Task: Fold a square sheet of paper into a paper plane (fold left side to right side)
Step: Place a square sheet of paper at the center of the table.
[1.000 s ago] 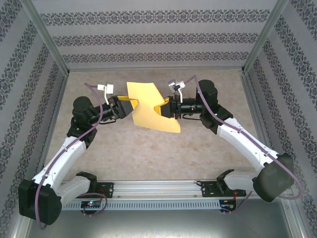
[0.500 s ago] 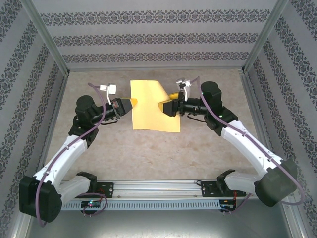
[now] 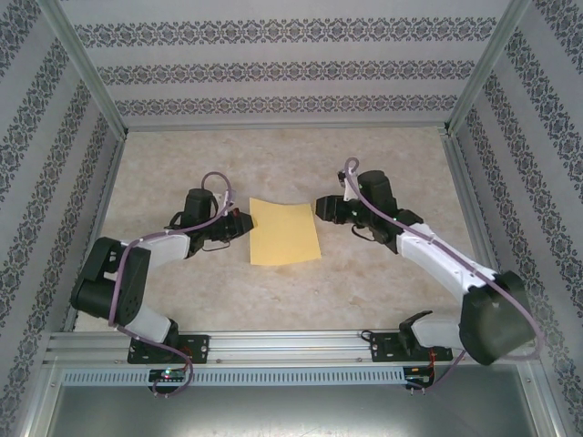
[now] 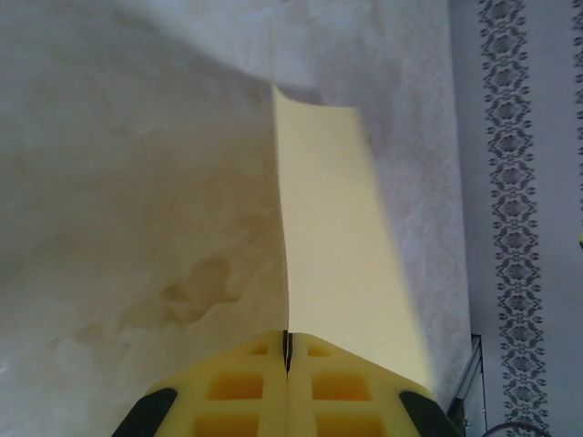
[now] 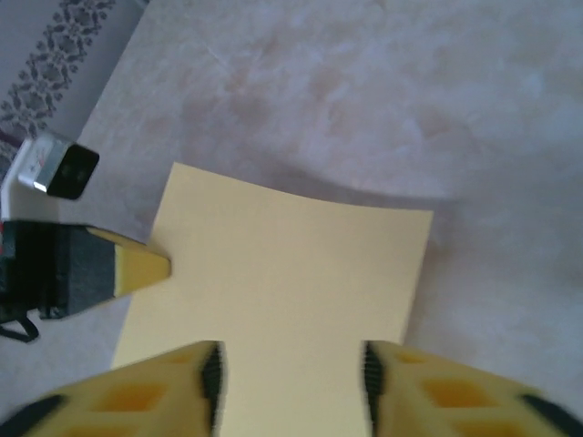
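The square sheet of paper (image 3: 284, 233) is plain yellow-orange and is held a little above the marbled floor between the two arms. My left gripper (image 3: 245, 224) is at the sheet's left edge and is shut on it. In the left wrist view the sheet of paper (image 4: 337, 255) runs out edge-on from the closed seam of my left gripper (image 4: 288, 350). My right gripper (image 3: 320, 208) sits at the sheet's right upper corner. In the right wrist view my right gripper (image 5: 290, 378) stands open, its fingers (image 5: 205, 375) apart over the sheet of paper (image 5: 291, 264), not pinching it. No paper plane is in view.
The beige marbled floor (image 3: 273, 291) is walled by patterned panels (image 3: 273, 73) at the back and both sides. A metal rail (image 3: 291, 344) with the arm bases runs along the near edge. The tip of the left gripper (image 5: 137, 266) reaches into the right wrist view at the sheet's far edge.
Both arms came down and the sheet went from held high in the air to held lower, still off the floor. The right gripper has let go and opened; the left still holds the edge.
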You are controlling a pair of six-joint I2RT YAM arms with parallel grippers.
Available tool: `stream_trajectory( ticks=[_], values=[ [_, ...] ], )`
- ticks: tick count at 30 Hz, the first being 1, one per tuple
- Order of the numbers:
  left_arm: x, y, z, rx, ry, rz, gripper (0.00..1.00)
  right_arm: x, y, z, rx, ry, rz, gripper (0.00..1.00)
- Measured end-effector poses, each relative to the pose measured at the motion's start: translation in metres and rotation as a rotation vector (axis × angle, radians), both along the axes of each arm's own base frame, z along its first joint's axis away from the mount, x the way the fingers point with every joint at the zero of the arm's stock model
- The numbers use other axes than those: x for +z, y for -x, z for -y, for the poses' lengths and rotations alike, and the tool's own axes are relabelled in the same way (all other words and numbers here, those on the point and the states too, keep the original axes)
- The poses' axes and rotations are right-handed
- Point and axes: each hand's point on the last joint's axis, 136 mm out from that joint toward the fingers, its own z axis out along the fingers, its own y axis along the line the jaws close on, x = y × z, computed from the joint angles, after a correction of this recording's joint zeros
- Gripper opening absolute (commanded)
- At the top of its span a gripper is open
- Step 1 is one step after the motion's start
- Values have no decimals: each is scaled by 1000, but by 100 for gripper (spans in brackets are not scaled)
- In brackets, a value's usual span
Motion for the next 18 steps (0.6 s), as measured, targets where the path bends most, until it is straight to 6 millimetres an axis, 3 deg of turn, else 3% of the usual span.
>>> stream_trajectory(
  ticks=[3, 8, 13, 18],
  values=[
    [-6, -1, -2, 4, -19, -3, 0, -30, -4, -10, -8, -20, -94, 11],
    [-8, -1, -3, -7, -42, 7, 0, -81, -1, -31, 1, -12, -246, 8],
    [-2, -6, -1, -14, -44, 11, 17, -120, -2, -43, -13, 7, -367, 9],
    [6, -10, 2, -25, -30, 21, 30, -137, -4, -45, -34, 29, -431, 10]
  ],
)
